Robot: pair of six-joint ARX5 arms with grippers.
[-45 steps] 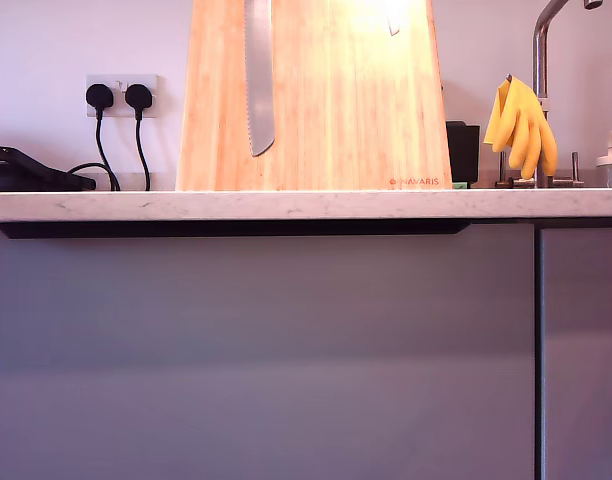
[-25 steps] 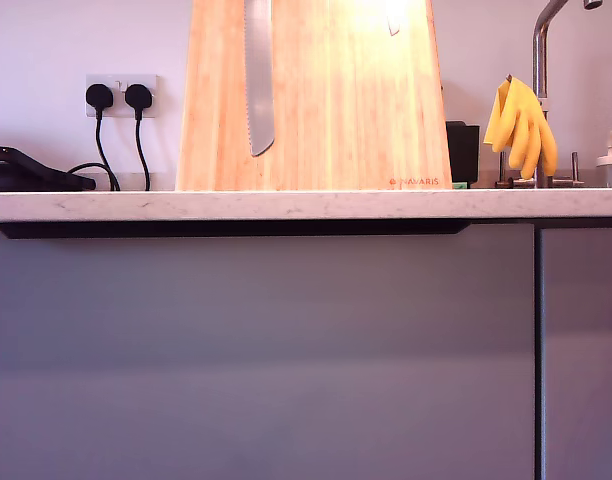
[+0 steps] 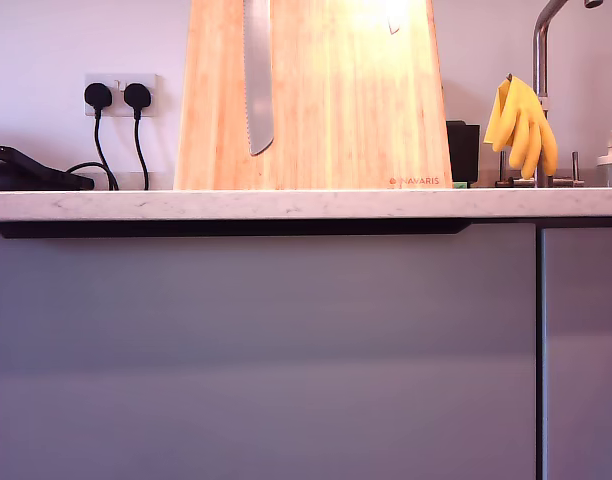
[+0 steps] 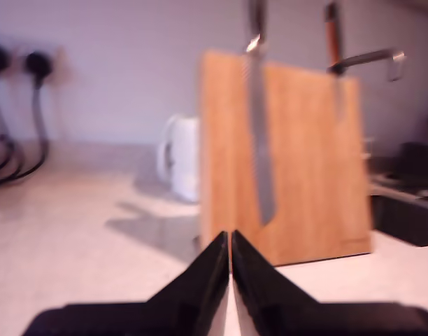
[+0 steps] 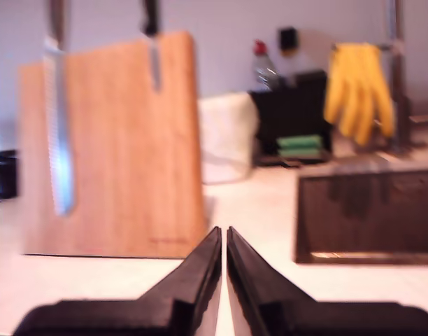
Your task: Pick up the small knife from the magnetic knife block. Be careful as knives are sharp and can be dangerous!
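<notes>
My first gripper (image 4: 229,241) has its fingers pressed together, holding nothing, level above the desk (image 4: 81,210). My second gripper (image 5: 223,234) is the same, fingers together and empty. Beyond both fingertips stands the magnetic knife block (image 4: 305,161), well apart. The small knife (image 5: 153,52) hangs on its upper face beside the bread knife (image 4: 259,133). Both wrist views are blurred; the exterior view shows only the small knife's tip.

Bare tabletop (image 4: 95,210) lay open before the magnetic knife block (image 4: 305,161) — the bread knife (image 4: 259,140) hung beside the small knife (image 4: 334,49), crowding any reach.
</notes>
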